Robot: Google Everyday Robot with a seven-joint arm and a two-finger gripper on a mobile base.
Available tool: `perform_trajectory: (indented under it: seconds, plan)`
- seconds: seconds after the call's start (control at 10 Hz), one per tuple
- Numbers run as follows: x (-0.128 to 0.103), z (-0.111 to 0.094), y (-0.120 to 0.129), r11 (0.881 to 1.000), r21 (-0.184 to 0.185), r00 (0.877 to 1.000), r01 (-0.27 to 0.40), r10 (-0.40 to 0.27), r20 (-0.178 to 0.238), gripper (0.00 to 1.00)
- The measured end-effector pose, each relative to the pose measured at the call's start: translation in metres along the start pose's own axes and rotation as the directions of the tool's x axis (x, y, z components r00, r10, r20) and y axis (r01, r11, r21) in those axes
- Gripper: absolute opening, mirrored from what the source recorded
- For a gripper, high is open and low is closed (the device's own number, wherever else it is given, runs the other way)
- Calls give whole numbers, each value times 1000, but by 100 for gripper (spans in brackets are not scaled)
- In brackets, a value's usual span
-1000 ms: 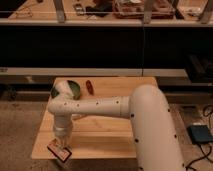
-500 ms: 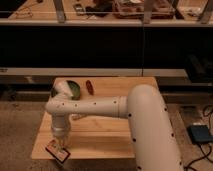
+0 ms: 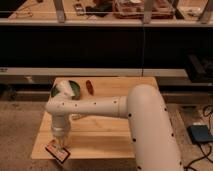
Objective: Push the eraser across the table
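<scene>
Since half a second ago, little has shifted: the tool [image 3: 59, 143] still slants down over the near-left corner of the desk [image 3: 107, 131], and the eraser [image 3: 57, 151] lies just under it as before. Whether its fingers are open or closed I cannot tell. From the desk's middle the eraser sits at about seven o'clock, at the very front edge, perhaps slightly overhanging. It looks flat, pale on top with a dark, red-brown rim. Judging by that, the push seems nearly spent; little desk remains ahead. At eleven o'clock rest a green bowl [image 3: 66, 89] and a red oblong thing [image 3: 89, 86].
</scene>
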State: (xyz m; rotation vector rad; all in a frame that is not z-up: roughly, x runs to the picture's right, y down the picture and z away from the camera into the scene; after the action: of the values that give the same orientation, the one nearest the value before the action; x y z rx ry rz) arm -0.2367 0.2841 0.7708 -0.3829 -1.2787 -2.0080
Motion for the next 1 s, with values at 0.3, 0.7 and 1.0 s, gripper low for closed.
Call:
perform_trajectory:
  seconds: [0.3,0.7,1.0]
  plan:
    - [0,1,0,1000,1,1000,0,0,1,61]
    - [0,1,0,1000,1,1000,-1,1,1,80]
    - [-1,0,-3,1000,10,1000,-4,4,3,80]
